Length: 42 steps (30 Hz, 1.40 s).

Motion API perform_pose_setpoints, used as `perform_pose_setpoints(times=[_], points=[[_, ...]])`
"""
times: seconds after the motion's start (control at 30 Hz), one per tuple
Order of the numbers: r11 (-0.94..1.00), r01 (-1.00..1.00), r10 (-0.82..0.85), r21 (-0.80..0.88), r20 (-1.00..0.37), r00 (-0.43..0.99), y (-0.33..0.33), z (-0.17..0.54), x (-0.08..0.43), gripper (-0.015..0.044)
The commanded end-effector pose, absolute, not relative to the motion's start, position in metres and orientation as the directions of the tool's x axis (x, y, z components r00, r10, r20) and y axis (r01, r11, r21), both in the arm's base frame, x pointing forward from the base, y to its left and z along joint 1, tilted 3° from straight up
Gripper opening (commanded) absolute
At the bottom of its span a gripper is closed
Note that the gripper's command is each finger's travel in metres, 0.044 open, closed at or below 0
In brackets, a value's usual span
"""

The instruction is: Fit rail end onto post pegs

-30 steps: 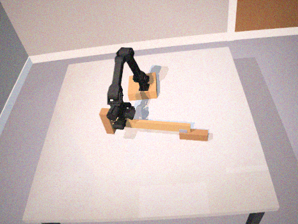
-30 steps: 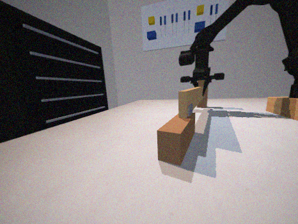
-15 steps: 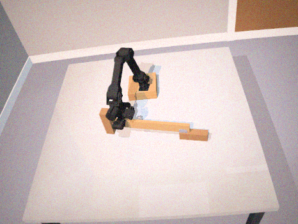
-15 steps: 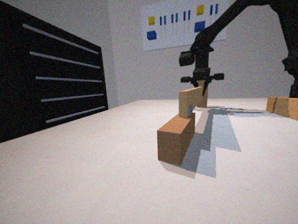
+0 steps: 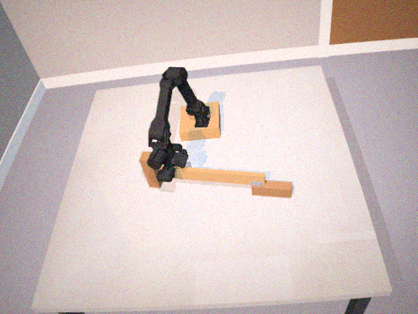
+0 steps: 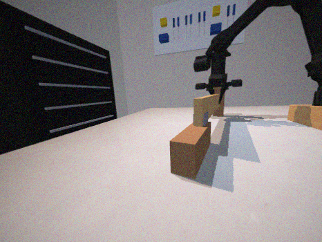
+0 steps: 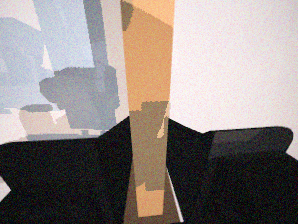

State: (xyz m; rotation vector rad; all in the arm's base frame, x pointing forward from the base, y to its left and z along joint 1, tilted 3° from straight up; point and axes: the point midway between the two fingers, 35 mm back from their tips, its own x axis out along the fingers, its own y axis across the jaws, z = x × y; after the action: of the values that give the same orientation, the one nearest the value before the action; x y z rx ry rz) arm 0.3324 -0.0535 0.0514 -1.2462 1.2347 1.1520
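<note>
The long wooden rail [image 5: 224,176] [image 6: 199,111] [image 7: 147,65] runs from the footboard block [image 5: 274,189] [image 6: 183,155] to the post [image 5: 147,167] [image 6: 220,110] [image 7: 131,207]. Its far end sits at the small grey-blue bracket [image 5: 257,184] [image 6: 206,118] on the block. My gripper [image 5: 172,169] [image 6: 220,97] [image 7: 144,119] points down and is shut on the rail close to its post end. In the wrist view the rail's end overlaps the brown post, and no peg shows. Whether the end touches the post, how deep the pegs sit, and whether the rail is exactly level cannot be told.
The arm's wooden base block [image 5: 213,130] [image 6: 305,115] stands behind the rail, and the arm arches from it over to the post. The white table [image 5: 179,251] [image 6: 103,193] carries everything. A black drawer cabinet [image 6: 69,72] shows behind in the exterior view.
</note>
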Motion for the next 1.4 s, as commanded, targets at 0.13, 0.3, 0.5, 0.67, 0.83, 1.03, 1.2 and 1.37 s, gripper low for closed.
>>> perform_pose_setpoints(times=[0.13,0.3,0.5,0.67,0.83,1.03,1.2,1.37], points=[[0.015,-0.999,-0.057,-0.034,-0.998,0.033,-0.0581,0.0536,0.3341,0.0000],[0.015,-0.999,-0.057,-0.034,-0.998,0.033,-0.0596,0.0543,0.3340,0.0000],[0.015,-0.999,-0.057,-0.034,-0.998,0.033,-0.0612,0.0552,0.3339,0.0000],[0.015,-0.999,-0.057,-0.034,-0.998,0.033,-0.0622,0.0564,0.3337,0.0000],[0.015,-0.999,-0.057,-0.034,-0.998,0.033,-0.0618,0.0566,0.3336,0.0000],[0.015,-0.999,-0.057,-0.034,-0.998,0.033,-0.0621,0.0570,0.3336,0.0000],[0.015,-0.999,-0.057,-0.034,-0.998,0.033,-0.0628,0.0573,0.3335,0.0000],[0.015,-0.999,-0.057,-0.034,-0.998,0.033,-0.0628,0.0573,0.3335,0.0000]])
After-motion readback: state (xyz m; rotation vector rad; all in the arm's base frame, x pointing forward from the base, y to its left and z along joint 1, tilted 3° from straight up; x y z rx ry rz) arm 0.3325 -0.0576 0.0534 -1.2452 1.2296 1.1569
